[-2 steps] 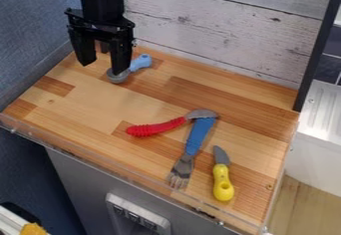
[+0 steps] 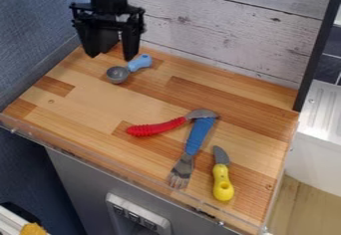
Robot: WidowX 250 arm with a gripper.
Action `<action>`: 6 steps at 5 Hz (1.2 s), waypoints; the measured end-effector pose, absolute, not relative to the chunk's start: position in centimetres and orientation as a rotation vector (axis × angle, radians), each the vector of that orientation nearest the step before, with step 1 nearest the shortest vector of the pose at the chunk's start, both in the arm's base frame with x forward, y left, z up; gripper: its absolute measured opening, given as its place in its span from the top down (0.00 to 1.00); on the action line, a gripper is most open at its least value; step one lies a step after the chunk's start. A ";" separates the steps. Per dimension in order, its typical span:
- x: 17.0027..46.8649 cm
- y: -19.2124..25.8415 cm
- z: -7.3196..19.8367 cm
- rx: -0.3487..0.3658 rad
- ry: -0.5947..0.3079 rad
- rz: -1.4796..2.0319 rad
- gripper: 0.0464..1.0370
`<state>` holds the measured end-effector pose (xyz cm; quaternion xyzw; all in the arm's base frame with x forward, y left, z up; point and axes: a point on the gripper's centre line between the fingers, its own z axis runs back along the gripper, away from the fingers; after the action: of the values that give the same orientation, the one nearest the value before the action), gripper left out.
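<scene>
The black gripper (image 2: 111, 57) hangs at the upper left over the wooden counter's back corner, open with nothing between its fingers. Just in front of its right finger lies a small scoop with a round grey bowl (image 2: 118, 74) and a light blue handle (image 2: 140, 62). Near the counter's middle is a red-handled utensil (image 2: 157, 128), its curved metal head (image 2: 202, 113) at the top end of a blue-handled fork (image 2: 198, 135). The fork's tines point toward the front edge. To the fork's right lies a yellow-handled knife (image 2: 222, 181), its grey blade pointing back.
The wooden counter (image 2: 86, 97) has a clear raised strip (image 2: 126, 175) along its front edge. A whitewashed plank wall (image 2: 226, 35) stands behind, a blue wall (image 2: 33, 35) at the left. A dark upright post (image 2: 318, 45) rises at the right rear corner, beside a white sink unit (image 2: 321, 134).
The gripper has moved slightly back and to the right, uncovering the scoop's grey bowl. The scoop and the other utensils have stayed where they were.
</scene>
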<state>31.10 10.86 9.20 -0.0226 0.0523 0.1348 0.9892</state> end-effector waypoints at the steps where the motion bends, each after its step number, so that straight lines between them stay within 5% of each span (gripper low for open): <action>1: 32.9 11.9 9.2 -0.044 0.105 0.493 0.04; 4: 36.4 14.1 8.7 -0.055 0.092 1.198 0.04; 6: 36.7 14.2 8.8 -0.054 0.093 1.261 0.04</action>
<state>36.74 14.22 8.78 -0.0254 0.0436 0.5891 0.8065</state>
